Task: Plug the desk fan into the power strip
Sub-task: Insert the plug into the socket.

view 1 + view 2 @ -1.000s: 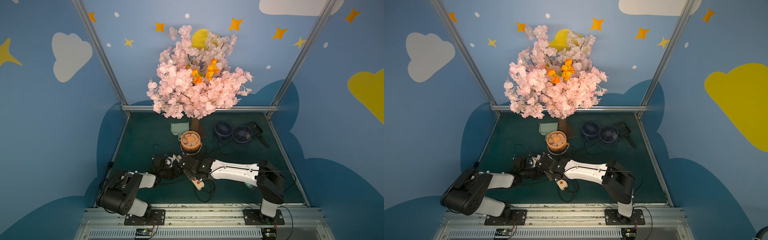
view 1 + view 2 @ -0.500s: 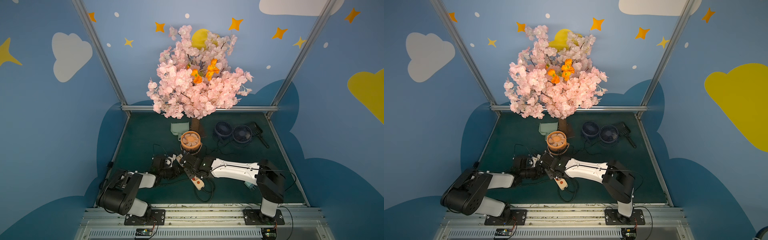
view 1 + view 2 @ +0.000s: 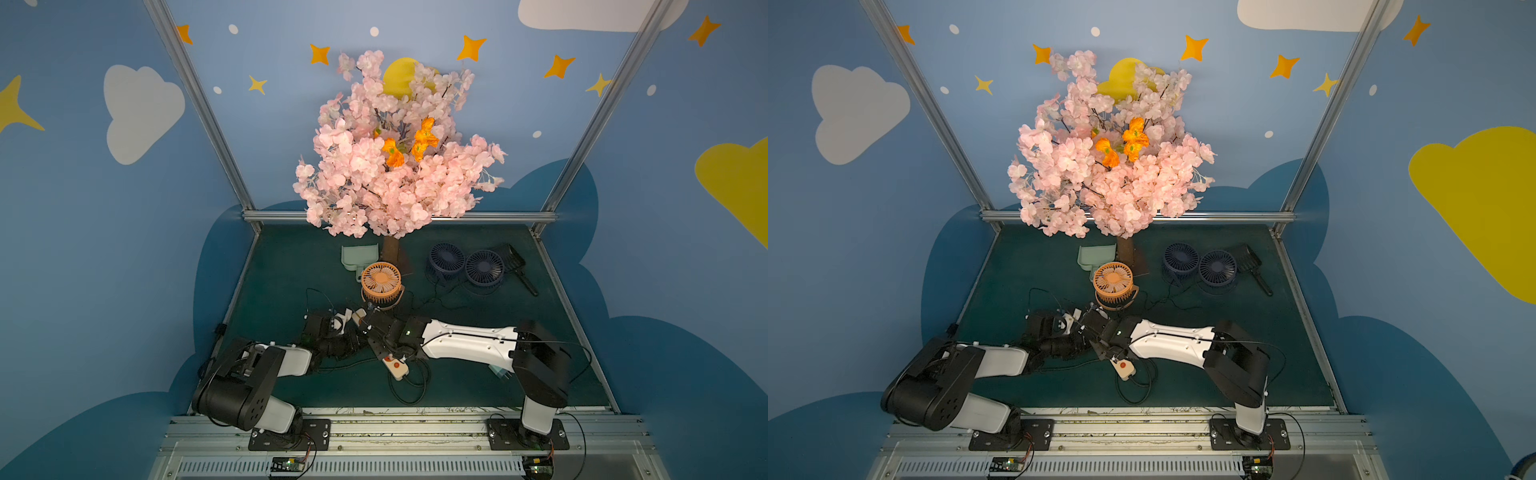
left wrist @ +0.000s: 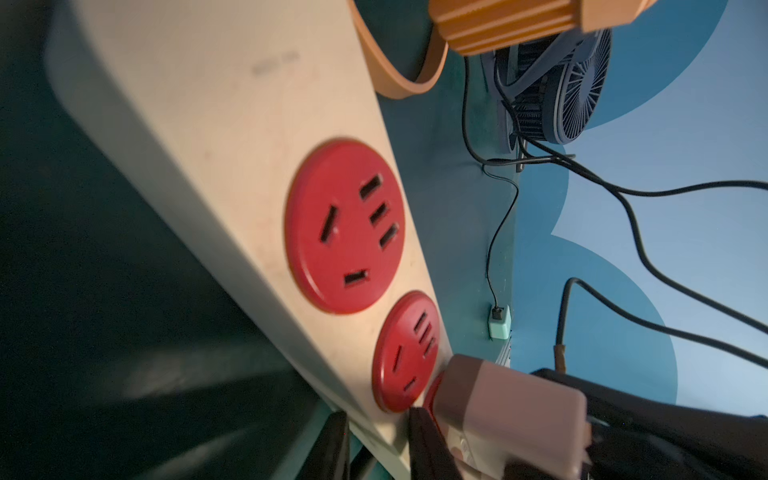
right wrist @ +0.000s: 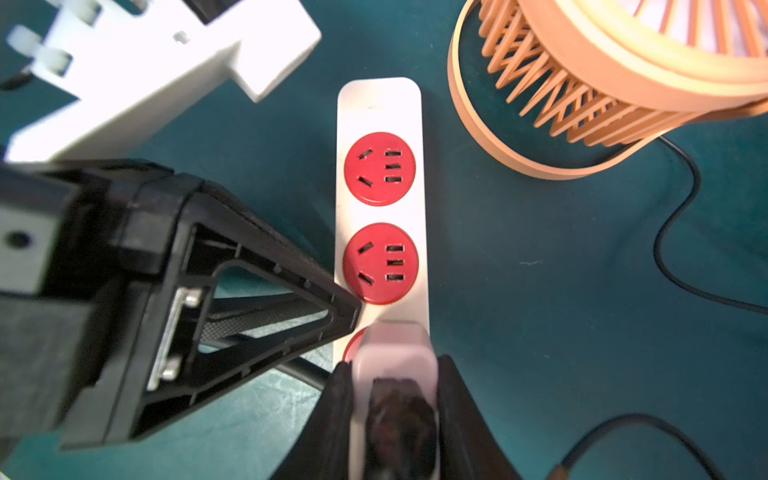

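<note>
The cream power strip [image 5: 380, 108] lies on the green mat with its red sockets facing up, its button end showing in both top views [image 3: 397, 368] [image 3: 1124, 369]. The orange desk fan [image 3: 381, 280] [image 5: 602, 62] stands just beyond its far end. My right gripper [image 5: 392, 370] is shut on the fan's pale pink plug [image 5: 392, 349] [image 4: 511, 407], which sits on the third socket with its prongs hidden. My left gripper [image 4: 376, 424] is shut on the strip's long edge beside that socket, its fingers [image 5: 332, 307] touching the strip.
Two dark blue fans [image 3: 446, 257] [image 3: 484, 266] and a black scoop [image 3: 515, 259] stand at the back right. A green scoop [image 3: 359, 255] and the pink blossom tree [image 3: 395, 153] stand behind the orange fan. Black cords trail over the mat, and a mint adapter [image 4: 498, 328] lies near the right arm.
The right arm has shifted very slightly with the plug. Both grips look the same.
</note>
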Robot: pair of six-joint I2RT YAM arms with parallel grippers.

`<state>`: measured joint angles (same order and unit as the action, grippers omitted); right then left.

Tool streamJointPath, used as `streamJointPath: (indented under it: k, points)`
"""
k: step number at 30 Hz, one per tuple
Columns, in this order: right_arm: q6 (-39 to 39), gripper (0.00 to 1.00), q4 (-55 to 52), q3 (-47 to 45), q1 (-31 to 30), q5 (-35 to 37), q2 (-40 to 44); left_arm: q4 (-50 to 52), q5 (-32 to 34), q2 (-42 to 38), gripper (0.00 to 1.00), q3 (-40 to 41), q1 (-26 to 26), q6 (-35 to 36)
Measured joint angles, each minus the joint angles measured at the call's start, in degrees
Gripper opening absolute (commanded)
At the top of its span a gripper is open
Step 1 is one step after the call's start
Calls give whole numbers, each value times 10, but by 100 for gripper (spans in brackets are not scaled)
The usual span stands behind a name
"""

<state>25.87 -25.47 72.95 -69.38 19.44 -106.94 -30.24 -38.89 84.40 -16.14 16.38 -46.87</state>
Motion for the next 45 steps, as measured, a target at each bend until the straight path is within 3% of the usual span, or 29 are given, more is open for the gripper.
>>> streamJointPath:
  k: [5,7,16,21,26,34,39,45]
  points:
    - [-1,0,-34,31,9,-14,-1,0,0,0,28,0,0,0]
    - [0,5,-78,75,12,-23,-18,0,0,-1,28,0,0,0]
    - [10,69,-215,224,25,-55,-76,19,14,-26,29,0,1,4]
    - [11,91,-212,235,35,-81,-35,65,26,-63,31,-3,1,24]
    - [11,95,-210,205,44,-114,29,132,45,-114,38,-21,1,54]
    - [28,96,-169,51,72,-185,165,214,78,-215,56,-40,1,104]
    - [60,96,-129,-5,109,-265,176,232,74,-257,66,-49,1,131]
    - [96,97,-108,-55,111,-299,178,234,57,-271,71,-59,12,156]
